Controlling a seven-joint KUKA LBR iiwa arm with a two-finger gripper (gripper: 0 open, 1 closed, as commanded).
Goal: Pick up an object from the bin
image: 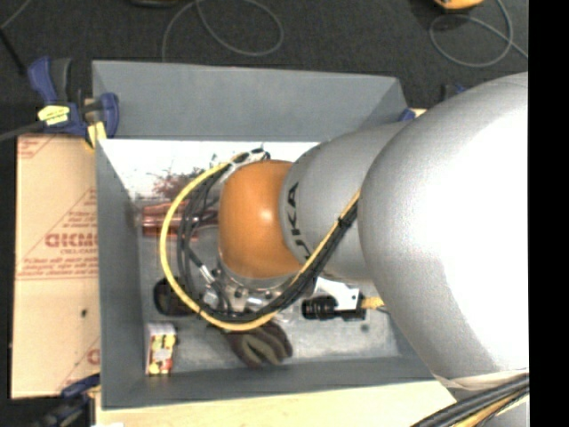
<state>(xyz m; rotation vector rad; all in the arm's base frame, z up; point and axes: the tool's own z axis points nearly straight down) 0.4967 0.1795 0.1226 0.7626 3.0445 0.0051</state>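
You had the arm [444, 238] reaching in from the right, and its orange cover [253, 221] and looped cables [182, 238] sat over the middle of the bin [120, 265]. The gripper [231, 302] hung under that cover, low over the floor toward the near wall. Its working end was hidden beneath the wrist, so you could not tell whether it was spread or pressed together, nor whether it pinched anything.

Three things lay closest to it:

- A dark lump [262, 347], rounded, sat just beside the gripper on the near-wall side, a little to the right, partly under the cable loop.
- A black thing [164, 296] lay just to its left. Its shape was too shadowed to read.
- A black-and-white piece [333, 308] lay on its right, with its long axis running left to right across the bin and a yellow tip pointing toward the arm.

Farther off, a small box [161, 350] stood in the near-left corner, with its long side running toward the far wall. A reddish piece [156, 216] lay well apart by the far-left wall.

Judging from that layout, your pick turned on the dark lump. It lay nearer than anything else, and a short shift toward the near wall would probably have put the gripper over it. What lay straight beneath the gripper was hidden, so something may already have been there.
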